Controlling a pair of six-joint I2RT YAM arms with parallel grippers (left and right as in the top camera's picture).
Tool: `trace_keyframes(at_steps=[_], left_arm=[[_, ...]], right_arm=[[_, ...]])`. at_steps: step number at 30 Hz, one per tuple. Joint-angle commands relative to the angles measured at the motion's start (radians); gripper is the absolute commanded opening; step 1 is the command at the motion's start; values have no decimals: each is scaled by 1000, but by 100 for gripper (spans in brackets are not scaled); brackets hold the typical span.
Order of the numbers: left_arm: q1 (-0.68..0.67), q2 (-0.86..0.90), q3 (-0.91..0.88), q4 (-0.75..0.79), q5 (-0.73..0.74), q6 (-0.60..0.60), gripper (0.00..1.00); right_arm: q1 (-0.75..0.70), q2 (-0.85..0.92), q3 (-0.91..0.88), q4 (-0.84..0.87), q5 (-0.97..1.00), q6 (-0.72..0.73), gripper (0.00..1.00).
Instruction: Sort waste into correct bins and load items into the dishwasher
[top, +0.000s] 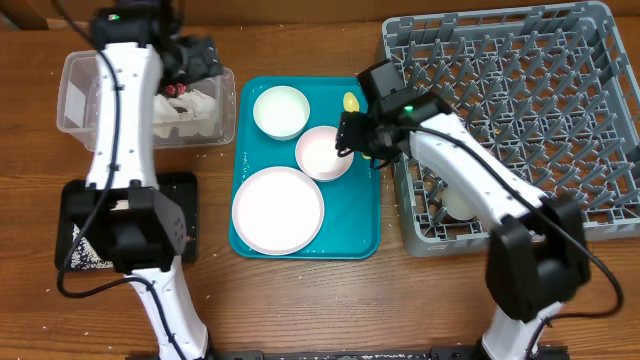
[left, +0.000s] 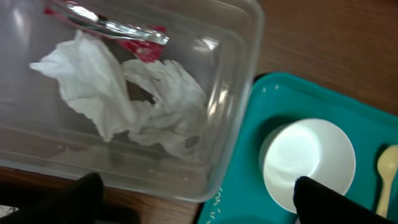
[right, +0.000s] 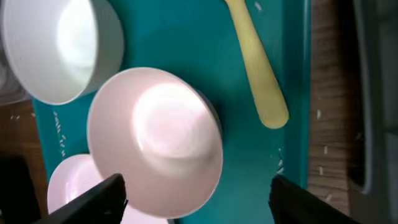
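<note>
Wooden table (top: 330, 300); teal tray (top: 355, 215) centre; left gripper (left: 196, 191), right gripper (right: 199, 193) both wide, empty.

Two robot arms are counted, the left arm (top: 125, 110) and the right arm (top: 470, 170). One teal serving tray (top: 358, 225) is seen. On it two bowls are counted, a white bowl (top: 280, 110) and a pinkish bowl (top: 323, 152), together with one round plate (top: 278, 209) and one yellow spoon (top: 351, 102). One clear tub (top: 78, 95) is found, and in it two crumpled napkins (left: 124, 99) and one red-and-white wrapper (left: 140, 46) are counted. One black tray (top: 75, 250) is present; the white grains (top: 95, 262) on it are too many and too small to be counted. One grey dish rack (top: 540, 100) is seen, and in it one small white cup (top: 458, 207) is counted.
</note>
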Motion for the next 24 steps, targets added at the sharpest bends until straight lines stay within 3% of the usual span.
trace_keyframes(at_steps=[1, 7, 11, 13, 19, 24], left_arm=[[26, -16, 21, 8, -19, -6, 100], [53, -16, 21, 7, -18, -6, 100], [51, -16, 21, 7, -18, -6, 100], [51, -16, 21, 7, -18, -6, 100], [51, -16, 21, 7, -18, -6, 100], [51, -16, 21, 7, -18, -6, 100]], right_arm=[[17, 56, 5, 36, -39, 45, 70], [23, 137, 5, 60, -43, 113, 51], [23, 142, 5, 62, -42, 113, 26], [23, 142, 5, 62, -43, 113, 6], [14, 134, 54, 15, 0, 101, 4], [14, 82, 196, -115, 136, 22, 4]])
